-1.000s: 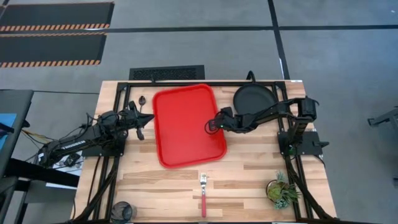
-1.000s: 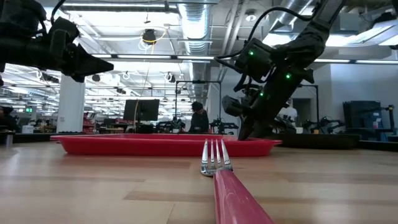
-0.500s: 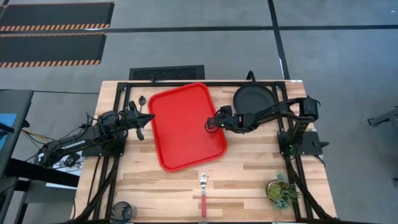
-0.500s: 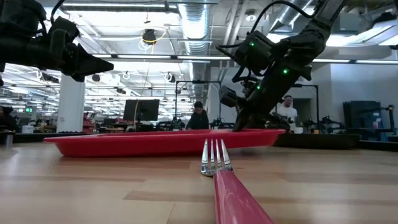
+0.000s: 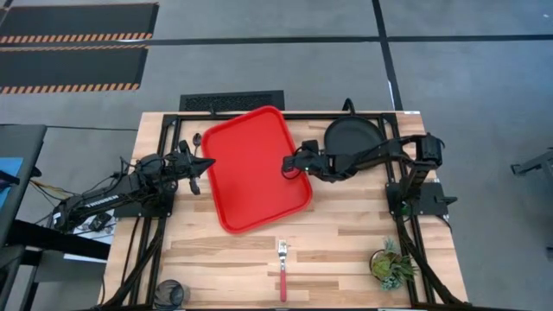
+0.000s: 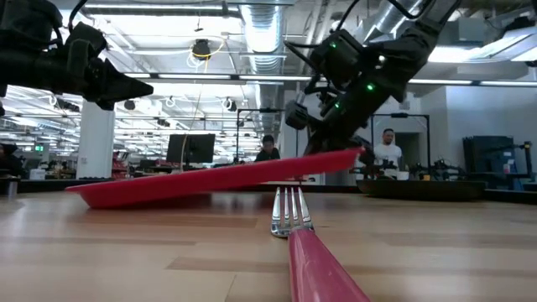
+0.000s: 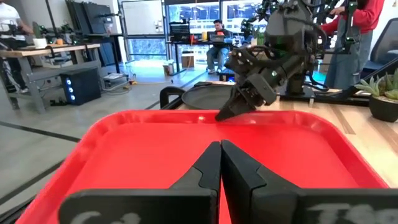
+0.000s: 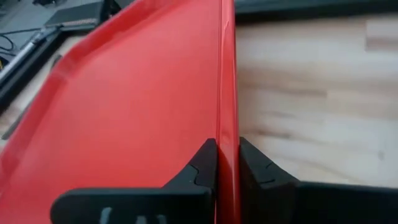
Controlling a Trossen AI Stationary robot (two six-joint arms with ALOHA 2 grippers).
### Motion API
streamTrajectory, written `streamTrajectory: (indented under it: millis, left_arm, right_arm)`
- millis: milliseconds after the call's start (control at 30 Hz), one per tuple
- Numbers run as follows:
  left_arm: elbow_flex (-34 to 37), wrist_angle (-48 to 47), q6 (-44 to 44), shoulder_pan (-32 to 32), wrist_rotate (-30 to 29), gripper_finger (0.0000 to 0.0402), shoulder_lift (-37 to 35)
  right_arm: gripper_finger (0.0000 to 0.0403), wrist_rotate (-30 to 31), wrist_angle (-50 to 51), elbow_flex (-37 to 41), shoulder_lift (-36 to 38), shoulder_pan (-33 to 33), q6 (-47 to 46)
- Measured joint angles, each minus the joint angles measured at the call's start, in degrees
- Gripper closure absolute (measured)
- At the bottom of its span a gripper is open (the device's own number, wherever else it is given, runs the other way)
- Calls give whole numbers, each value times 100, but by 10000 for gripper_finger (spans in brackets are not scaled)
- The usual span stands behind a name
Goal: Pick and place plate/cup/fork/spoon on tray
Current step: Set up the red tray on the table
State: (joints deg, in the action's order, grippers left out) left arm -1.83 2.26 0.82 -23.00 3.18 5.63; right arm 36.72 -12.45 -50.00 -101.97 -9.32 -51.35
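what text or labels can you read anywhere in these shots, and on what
Nothing readable.
The left gripper carries pale marks along its body in the left wrist view, too blurred to read.
The right gripper, its fingers shut on the red tray's rim, carries similar marks, also unreadable.
The tray, fork and plate bear no print.
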Motion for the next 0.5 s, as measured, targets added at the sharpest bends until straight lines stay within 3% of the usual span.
streamTrajectory:
  millis: [167,500]
  left_arm:
    - [0,-7,2,0,0,401,0]
    - [0,-28,2,0,0,401,0]
  right_arm:
    - [363,30,292,-406,9,-122,455]
    - [363,-47,2128,-1164,868,-461,1389]
